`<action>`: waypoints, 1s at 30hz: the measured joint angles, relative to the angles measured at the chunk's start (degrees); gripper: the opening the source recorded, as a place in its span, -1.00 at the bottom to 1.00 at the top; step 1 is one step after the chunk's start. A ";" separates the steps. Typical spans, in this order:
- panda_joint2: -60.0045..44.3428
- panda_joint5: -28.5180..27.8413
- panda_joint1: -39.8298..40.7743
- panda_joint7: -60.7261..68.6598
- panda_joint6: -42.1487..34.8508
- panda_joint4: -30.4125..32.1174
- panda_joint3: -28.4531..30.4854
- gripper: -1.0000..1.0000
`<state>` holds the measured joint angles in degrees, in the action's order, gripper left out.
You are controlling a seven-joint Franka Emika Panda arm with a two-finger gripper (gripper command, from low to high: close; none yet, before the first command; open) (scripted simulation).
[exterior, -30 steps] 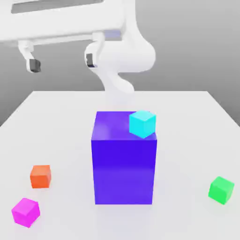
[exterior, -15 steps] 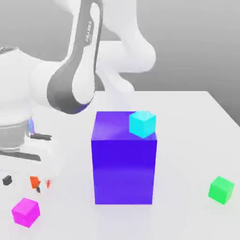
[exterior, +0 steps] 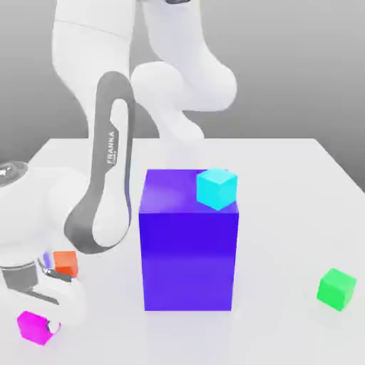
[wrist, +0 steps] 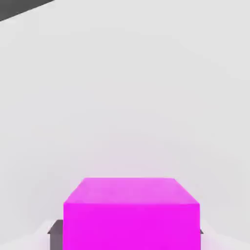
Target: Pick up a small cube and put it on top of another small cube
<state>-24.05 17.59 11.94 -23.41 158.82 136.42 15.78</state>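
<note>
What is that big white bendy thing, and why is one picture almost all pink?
The big white thing is a robot arm, a bit like a person's arm with a hand at the end. This one lives inside a computer world, like a video game. One picture is taken from off to the side, so you see the whole white table. The other comes from a tiny camera on the robot's hand, very close up.

The hand has two fingers, called a gripper. It is down at the table and squeezed shut on the pink cube, which is why the close-up looks so pink.

On the table there is also an orange cube, a green cube, and a big blue block with a light blue cube on top.
</note>
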 joint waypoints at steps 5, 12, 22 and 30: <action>7.28 -5.27 -6.76 -5.10 -4.97 2.33 -0.10 -1.00; 12.05 -9.45 -18.87 -11.18 -6.16 5.70 -8.25 -1.00; 16.72 -18.01 -38.58 -22.51 -5.16 10.17 -22.43 -1.00; 10.18 -22.30 -43.67 -26.67 0.01 8.75 -23.13 1.00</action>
<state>-13.87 -4.72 -31.73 -50.08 158.83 145.17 -7.35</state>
